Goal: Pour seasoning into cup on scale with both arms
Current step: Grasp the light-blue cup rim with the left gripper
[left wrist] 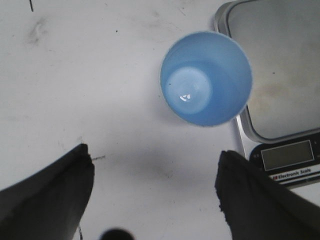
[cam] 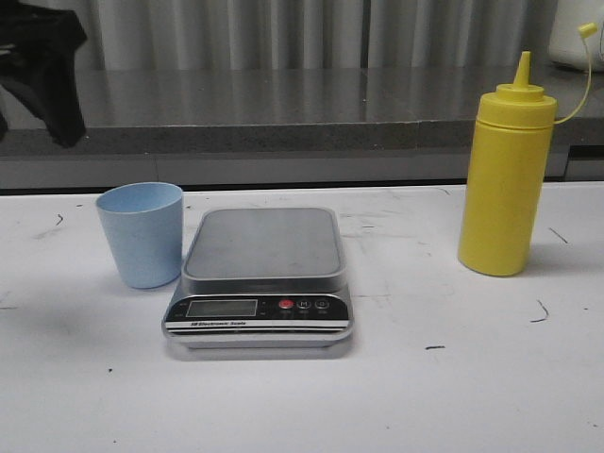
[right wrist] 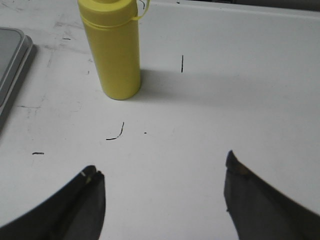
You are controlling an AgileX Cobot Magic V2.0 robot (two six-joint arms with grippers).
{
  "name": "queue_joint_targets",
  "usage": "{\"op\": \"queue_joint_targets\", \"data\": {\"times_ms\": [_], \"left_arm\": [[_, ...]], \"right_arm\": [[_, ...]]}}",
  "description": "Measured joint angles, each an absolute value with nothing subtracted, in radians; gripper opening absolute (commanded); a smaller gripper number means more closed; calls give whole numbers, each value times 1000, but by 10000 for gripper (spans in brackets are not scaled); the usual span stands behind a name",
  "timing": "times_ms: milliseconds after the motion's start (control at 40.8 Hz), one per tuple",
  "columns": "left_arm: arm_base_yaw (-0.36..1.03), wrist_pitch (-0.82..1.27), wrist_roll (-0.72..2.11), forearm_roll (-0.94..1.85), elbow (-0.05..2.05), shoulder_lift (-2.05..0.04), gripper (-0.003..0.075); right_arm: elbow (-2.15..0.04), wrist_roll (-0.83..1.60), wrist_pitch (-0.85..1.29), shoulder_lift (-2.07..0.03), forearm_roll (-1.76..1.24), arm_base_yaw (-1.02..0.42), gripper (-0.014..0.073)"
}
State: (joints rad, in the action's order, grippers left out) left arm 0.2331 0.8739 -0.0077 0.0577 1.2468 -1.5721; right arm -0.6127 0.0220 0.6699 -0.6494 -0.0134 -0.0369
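A white bench (cam: 491,396), scuffed with small dark marks, fills the foreground. Behind it at 12 o'clock runs a grey speckled ledge (cam: 283,104) (glossy, reflecting light), backed by pale pleated curtains (cam: 311,28).

We see a test bench in a lab-like room: a scuffed, pen-marked white table (cam: 491,377) before a grey speckled counter (cam: 283,104) and pale corrugated wall panelling (cam: 311,33).

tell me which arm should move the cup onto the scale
Left. Its open gripper hangs above and to the left of the cup, which stands on the table beside the scale, on the robot's left. The right gripper faces the bottle.
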Motion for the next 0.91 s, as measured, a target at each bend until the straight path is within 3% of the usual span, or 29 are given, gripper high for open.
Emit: {"op": "queue_joint_targets", "data": {"times_ms": [368,441,760,907], "left_arm": [[233,830,-8,72,1367,-1838,483],[233,801,-8,72,1376,-1877,433],[233,785,-8,91,1405,-1923,62],[233,802,-8,95,1429,-1923,-20]], "right_arm": [[-613,22,670,-649,-13,-37,523],[-613,22,670,-649,-13,-37,523],[-613,22,670,-649,-13,-37,523],[-613,22,670,-649,-13,-37,523]]}}
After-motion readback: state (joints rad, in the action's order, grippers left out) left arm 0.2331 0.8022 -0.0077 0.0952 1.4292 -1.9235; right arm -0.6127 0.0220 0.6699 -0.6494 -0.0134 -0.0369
